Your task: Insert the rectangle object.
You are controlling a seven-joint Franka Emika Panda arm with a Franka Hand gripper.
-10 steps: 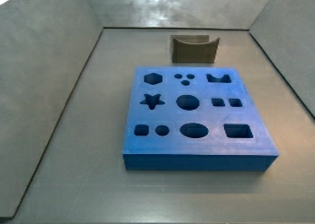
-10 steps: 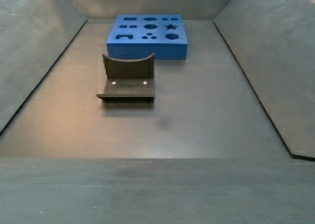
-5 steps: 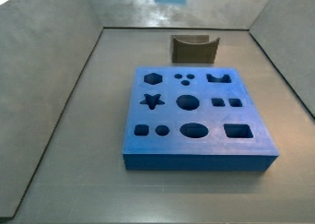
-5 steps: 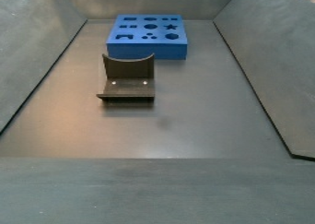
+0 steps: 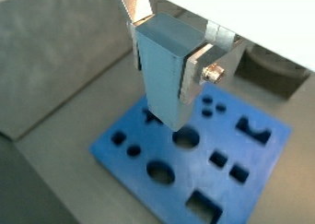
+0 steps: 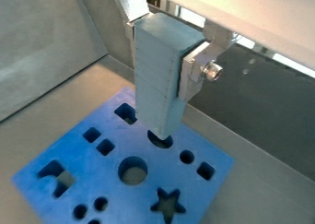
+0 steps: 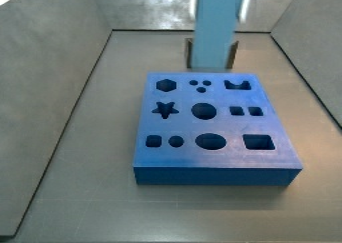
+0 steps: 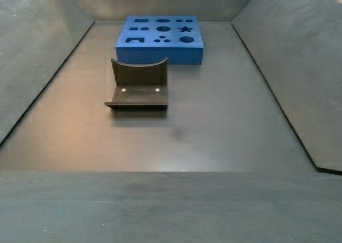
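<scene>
My gripper (image 5: 167, 43) is shut on the rectangle object (image 5: 167, 76), a pale steel-blue bar held upright; its silver fingers (image 5: 200, 69) clamp the upper end. Both wrist views show the bar (image 6: 160, 80) hanging above the blue board (image 5: 123, 147) with shaped holes, its lower end over the round holes near the board's middle (image 6: 76, 163). In a side view the bar (image 7: 219, 27) reaches down from the top edge, behind the board's (image 7: 214, 162) far edge. The gripper itself is above that view, except for its fingertips at the top edge. The bar does not show in the side view with the board far off (image 8: 160, 53).
The fixture (image 8: 138, 85) stands on the floor between the board and the near side; in a side view it (image 7: 231, 55) is partly hidden behind the bar. Grey sloping walls (image 7: 54, 47) enclose the floor on all sides.
The bar has come down into the side view: absent one second ago, only its tip at the top edge half a second ago, now reaching to the board's far edge.
</scene>
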